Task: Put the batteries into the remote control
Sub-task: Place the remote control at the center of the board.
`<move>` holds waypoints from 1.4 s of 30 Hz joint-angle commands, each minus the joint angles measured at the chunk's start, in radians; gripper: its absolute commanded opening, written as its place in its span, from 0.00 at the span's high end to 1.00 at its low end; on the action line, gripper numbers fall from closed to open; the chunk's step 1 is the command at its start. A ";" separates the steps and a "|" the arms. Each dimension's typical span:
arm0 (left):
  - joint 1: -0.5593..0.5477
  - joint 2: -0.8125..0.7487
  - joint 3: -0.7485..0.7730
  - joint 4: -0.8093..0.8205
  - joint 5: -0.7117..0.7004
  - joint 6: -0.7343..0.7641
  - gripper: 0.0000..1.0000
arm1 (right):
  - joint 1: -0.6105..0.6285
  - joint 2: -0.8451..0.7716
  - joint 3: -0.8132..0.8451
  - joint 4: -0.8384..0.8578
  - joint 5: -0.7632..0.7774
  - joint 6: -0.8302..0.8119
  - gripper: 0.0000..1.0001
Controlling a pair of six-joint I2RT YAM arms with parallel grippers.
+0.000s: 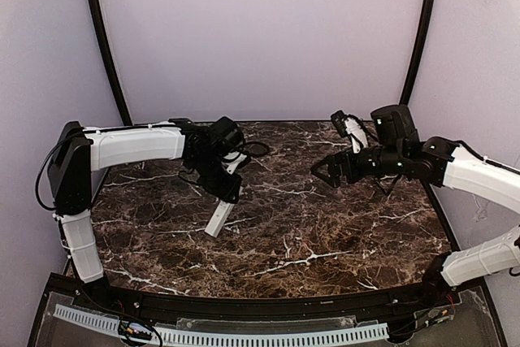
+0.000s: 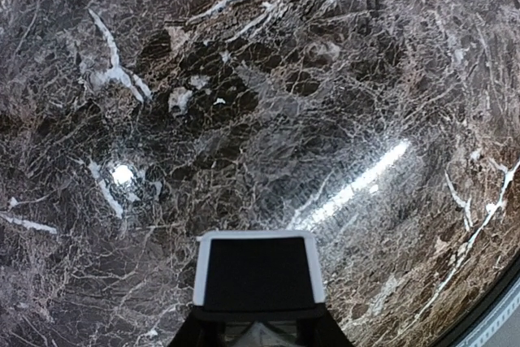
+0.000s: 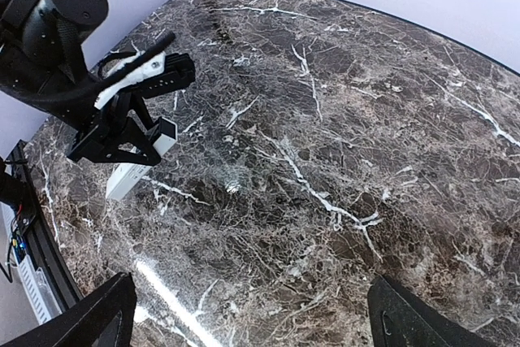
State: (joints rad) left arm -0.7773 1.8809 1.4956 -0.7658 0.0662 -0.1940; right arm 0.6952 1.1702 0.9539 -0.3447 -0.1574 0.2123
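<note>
As no battery can be made out in any view, the step in hand is judged to be presenting the remote control (image 1: 218, 219) for loading. The remote control is seen left of centre in the overhead view, gripped along its upper part by the left gripper (image 1: 225, 187) and slanted toward the lower left. Its lower end is at or just above the marble table (image 1: 325, 233); contact cannot be confirmed. At the bottom centre of the left wrist view its end is seen as a dark panel framed in white, with the jaws closed against it.

The right gripper (image 1: 323, 170) is held right of centre, well apart from the remote control. In its own wrist view its fingertips (image 3: 93, 318) are seen at the two lower corners, spread wide with nothing between them.

For the step to be done well, the remote control should be held steady with its compartment face turned upward and unobstructed. The batteries must first be located, since none are shown. A cell should be gripped across its middle, aligned with the slot and pressed in lightly. Slippage of the smooth bar in the jaws is judged the main risk.
</note>
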 commanded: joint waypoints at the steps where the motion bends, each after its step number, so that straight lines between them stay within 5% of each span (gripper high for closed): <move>1: -0.002 0.077 0.053 -0.086 -0.009 -0.014 0.89 | -0.008 -0.021 -0.024 0.028 0.000 0.009 0.02; 23: 0.005 0.344 0.234 -0.107 -0.087 -0.074 0.72 | -0.014 -0.062 -0.074 0.042 0.005 -0.019 0.02; 26: 0.006 0.348 0.237 -0.104 -0.080 -0.067 0.62 | -0.015 -0.056 -0.076 0.043 0.000 -0.019 0.01; 33: 0.006 0.283 0.293 -0.157 -0.077 -0.032 0.12 | -0.016 -0.056 -0.070 0.043 -0.025 -0.010 0.01; 42: 0.009 0.021 0.266 -0.094 -0.112 0.021 0.00 | -0.017 -0.049 -0.031 0.028 -0.058 -0.052 0.01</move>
State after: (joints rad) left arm -0.7742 2.1147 1.7687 -0.8909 -0.0105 -0.2047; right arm 0.6857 1.1145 0.8898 -0.3302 -0.1909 0.1944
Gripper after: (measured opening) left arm 0.995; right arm 0.986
